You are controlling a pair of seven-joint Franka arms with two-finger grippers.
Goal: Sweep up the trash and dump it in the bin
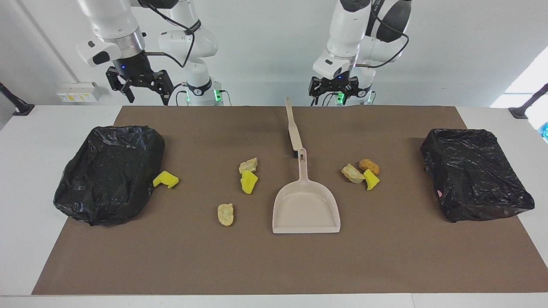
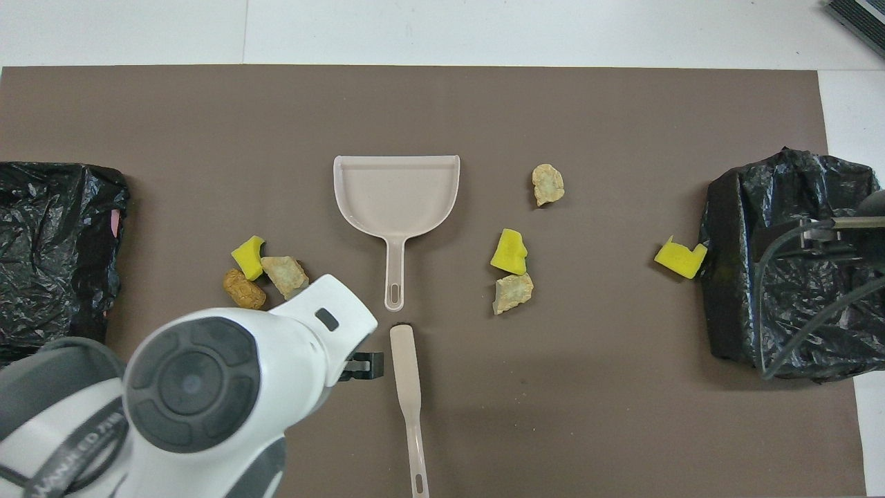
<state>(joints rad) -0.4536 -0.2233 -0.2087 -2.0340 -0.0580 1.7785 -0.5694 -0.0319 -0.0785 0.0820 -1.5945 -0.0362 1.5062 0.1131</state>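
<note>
Left gripper [image 1: 335,90]: open, empty, raised beside the brush [image 1: 293,128] handle.
Right gripper [image 1: 141,87]: open, empty, raised near the black bag [image 1: 109,171].
Trash [image 1: 248,182]: scattered on the mat [image 1: 274,265], both sides of the dustpan [image 1: 306,209].

A beige dustpan [image 1: 306,209] lies on the brown mat [image 1: 274,265], touching nothing.
</note>
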